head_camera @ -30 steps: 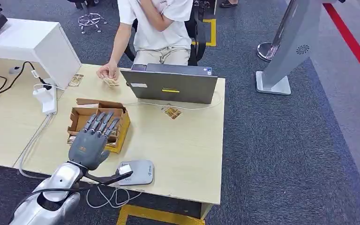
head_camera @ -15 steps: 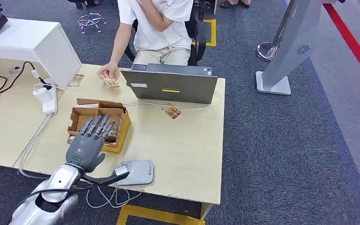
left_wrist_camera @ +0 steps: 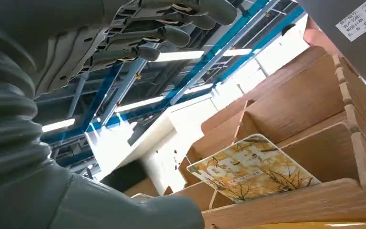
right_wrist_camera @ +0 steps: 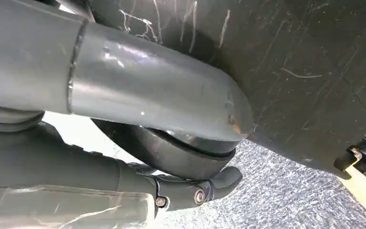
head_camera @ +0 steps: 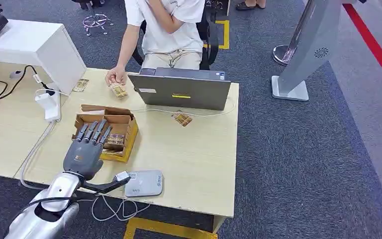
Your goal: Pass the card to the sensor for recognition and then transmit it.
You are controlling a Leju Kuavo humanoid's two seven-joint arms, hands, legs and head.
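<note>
the left hand (head_camera: 83, 155) is hovering over the near edge of the open cardboard box (head_camera: 128, 133), fingers (head_camera: 93, 131) spread and straight, holding nothing. in the left wrist view the printed card (left_wrist_camera: 252, 168) is leaning on edge in one of the box's cardboard slots, one rounded corner standing proud of the divider. it is looking thin, stiff and light – glossy too, so likely slippery (a judgement, not something seen). the exposed upper edge is the sensible place to pinch, thumb on one face and a finger on the other; a flat press from above would only be pushing it deeper into the slot.

the card reader (head_camera: 144, 183) is lying near the table's front edge, just beside the hand's thumb side, with its white cable (head_camera: 110, 208) looping off the table – that loop could be snagging the forearm on the way across. more cards are lying loose on the table: one (head_camera: 182, 119) in front of the laptop (head_camera: 181, 89), others under the hand (head_camera: 115, 76) of a seated person at the far side. a white charger (head_camera: 49, 103) is standing to the box's left. the box walls and dividers are crowding the fingers' way in.

the right hand's fingers: cannot tell from the right wrist view.
</note>
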